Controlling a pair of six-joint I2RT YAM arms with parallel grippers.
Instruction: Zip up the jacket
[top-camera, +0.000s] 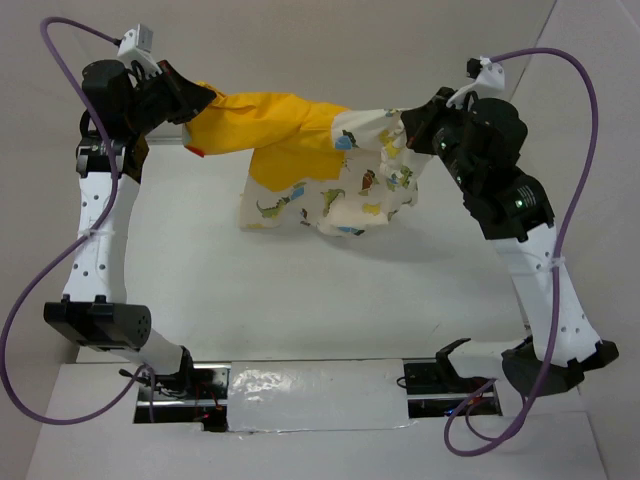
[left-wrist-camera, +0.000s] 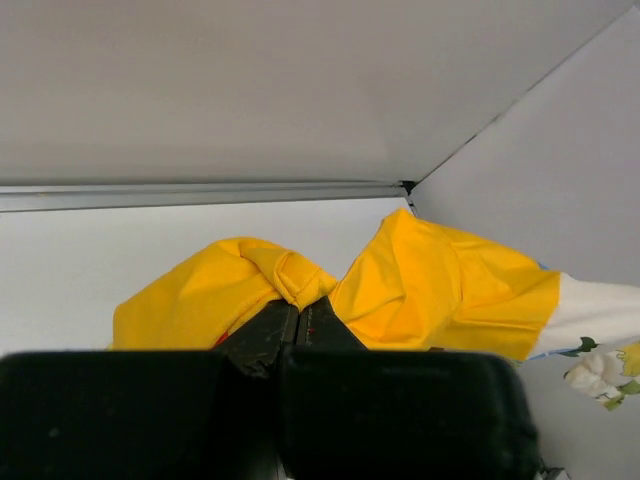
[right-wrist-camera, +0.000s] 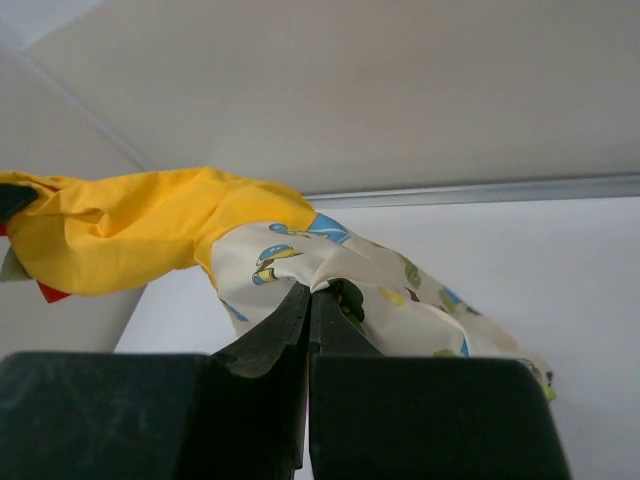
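Two grippers held the jacket (top-camera: 300, 160) stretched between them above the far part of the desk (top-camera: 300, 300), roughly parallel to the far edge. Left gripper (top-camera: 197, 108), near the far-left corner, was clamped on a bunched fold of the yellow-orange fabric; the left wrist view showed its jaws pressed together with cloth pinched at the tips. Right gripper (top-camera: 408, 128), toward the far-right side, was closed on the cream printed fabric, which gathered at its tips. The yellow section spanned from the left gripper to mid-span. The printed section hung below the right end, its lowest folds close to the desk; contact could not be determined. A small red patch (top-camera: 197, 150) showed under the yellow fold just beside the left gripper. A metal strip (left-wrist-camera: 200, 192) ran along the far edge against the wall. Purple cables (top-camera: 590, 120) looped outside each arm, apart from the jacket.
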